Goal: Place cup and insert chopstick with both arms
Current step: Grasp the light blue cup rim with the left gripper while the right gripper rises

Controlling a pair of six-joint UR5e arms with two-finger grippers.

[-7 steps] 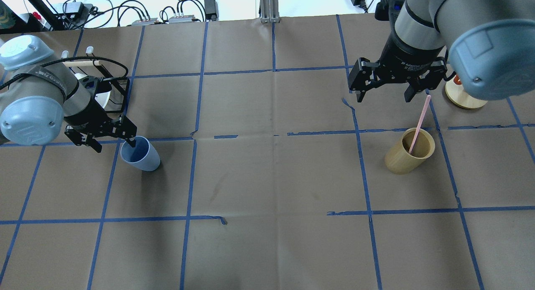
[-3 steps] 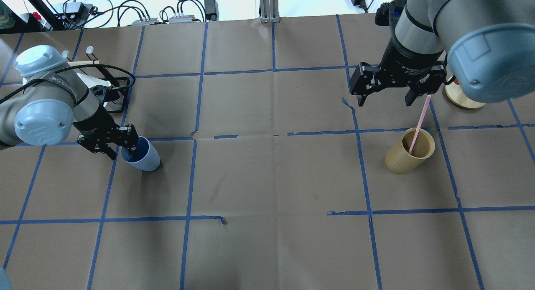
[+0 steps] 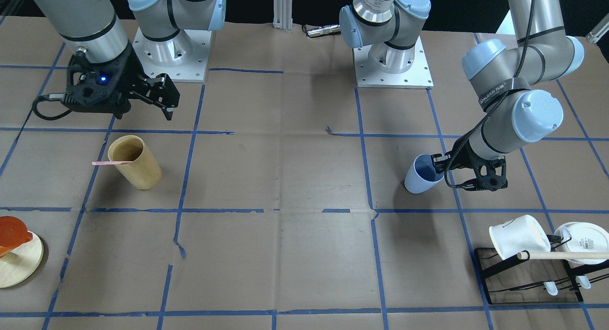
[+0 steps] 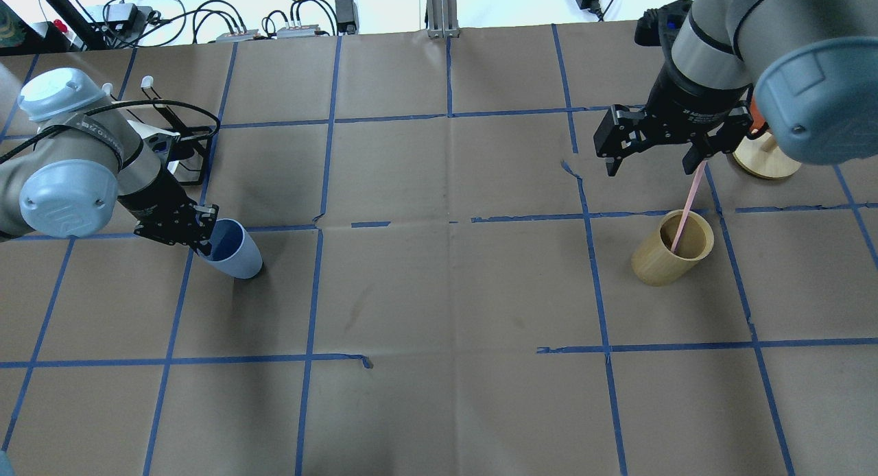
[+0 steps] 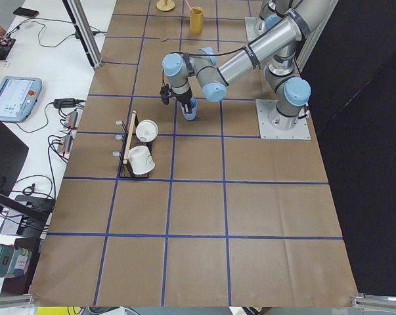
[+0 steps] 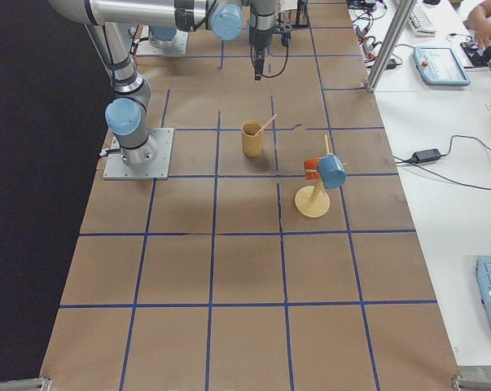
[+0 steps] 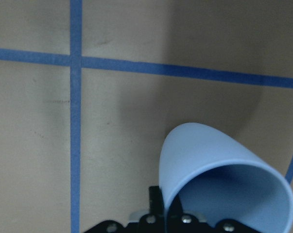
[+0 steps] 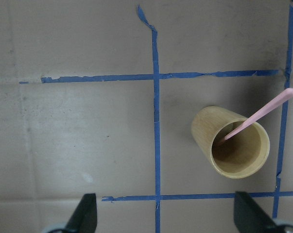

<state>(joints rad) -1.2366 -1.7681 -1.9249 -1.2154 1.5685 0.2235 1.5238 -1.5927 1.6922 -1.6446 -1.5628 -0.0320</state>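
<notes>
Rim pinch: left fingers [image 7: 155, 208] are clamped on the wall of the cup [image 4: 236, 256], one inside, one outside, likely so it can be stood on the bench [image 4: 446, 291] base-down. Right fingers [image 4: 609, 159] stand spread, holding nothing; the chopstick [image 4: 688, 205] leans in the holder [image 4: 662, 263] below them, its top just outside one of them, not between.

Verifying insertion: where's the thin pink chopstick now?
Overhead view, robot's right side: the thin pink chopstick leans inside the round bamboo cup, free of the open right gripper nearby.
</notes>
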